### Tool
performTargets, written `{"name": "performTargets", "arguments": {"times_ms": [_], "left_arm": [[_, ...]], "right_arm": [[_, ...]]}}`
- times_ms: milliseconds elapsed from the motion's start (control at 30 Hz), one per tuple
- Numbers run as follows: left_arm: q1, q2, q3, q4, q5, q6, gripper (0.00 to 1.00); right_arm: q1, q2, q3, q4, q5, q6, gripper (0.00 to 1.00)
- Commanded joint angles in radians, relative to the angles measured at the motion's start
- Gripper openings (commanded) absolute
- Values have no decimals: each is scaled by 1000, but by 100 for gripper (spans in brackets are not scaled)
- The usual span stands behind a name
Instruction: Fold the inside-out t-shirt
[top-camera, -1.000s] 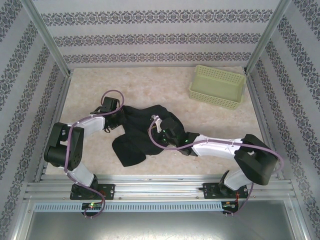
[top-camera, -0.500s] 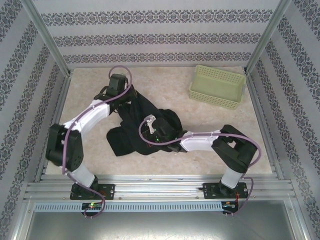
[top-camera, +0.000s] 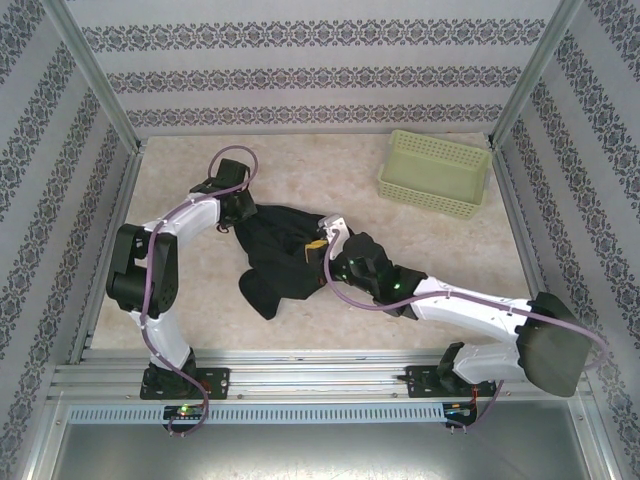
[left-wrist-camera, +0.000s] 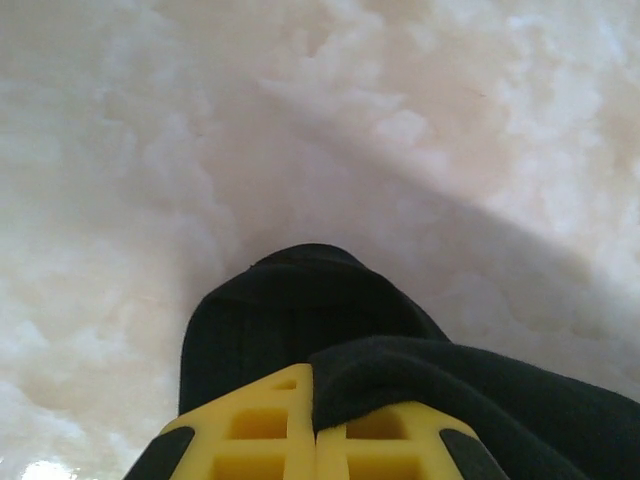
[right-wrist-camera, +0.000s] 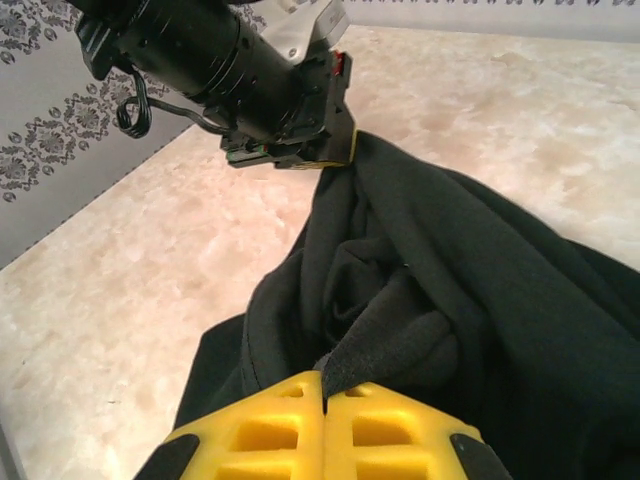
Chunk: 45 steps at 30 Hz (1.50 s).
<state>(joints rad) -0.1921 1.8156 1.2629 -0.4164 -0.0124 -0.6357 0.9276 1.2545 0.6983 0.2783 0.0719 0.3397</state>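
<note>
Black inside-out t-shirt (top-camera: 280, 262) is pinched by left gripper (left-wrist-camera: 314, 385) and right gripper (right-wrist-camera: 323, 392), both jaws clamped tight on cloth.

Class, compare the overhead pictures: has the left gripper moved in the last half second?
Yes. The left gripper, shut on the t-shirt, has pulled back, away from the back wall.

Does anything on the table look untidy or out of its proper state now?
Yes. The black t-shirt is not flat: it lies bunched and twisted in deep folds between the left end effector and the right end effector, both shut on its fabric. The green basket looks normal.
</note>
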Motion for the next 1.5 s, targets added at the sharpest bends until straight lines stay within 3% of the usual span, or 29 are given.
{"name": "performTargets", "arguments": {"times_ms": [0, 300, 467, 667, 733, 833, 1000, 1167, 1300, 1467], "left_arm": [[55, 6, -5, -20, -51, 17, 0], [178, -43, -78, 63, -7, -45, 0], [174, -97, -67, 109, 52, -55, 0], [109, -71, 15, 67, 142, 5, 0], [85, -67, 30, 36, 160, 26, 7], [53, -108, 15, -27, 154, 30, 30], [-45, -342, -134, -49, 15, 33, 60], [-180, -460, -253, -45, 15, 3, 68], [-266, -419, -277, -13, 53, -38, 70], [-309, -340, -263, 32, 84, -62, 71]], "right_arm": [[4, -95, -45, 36, 68, -19, 0], [-39, -261, -119, -72, 273, 10, 0], [-110, -277, -178, -38, 238, 88, 0], [-95, -110, -134, 15, 185, 119, 0], [-87, -48, -115, 29, 183, 126, 0], [-73, 24, -93, 47, 187, 144, 0], [-49, 71, -73, 61, 202, 141, 0], [-39, 41, -91, 58, 227, 132, 0], [-37, 12, -127, 46, 235, 146, 0], [-5, 9, -174, 65, 246, 171, 0]]}}
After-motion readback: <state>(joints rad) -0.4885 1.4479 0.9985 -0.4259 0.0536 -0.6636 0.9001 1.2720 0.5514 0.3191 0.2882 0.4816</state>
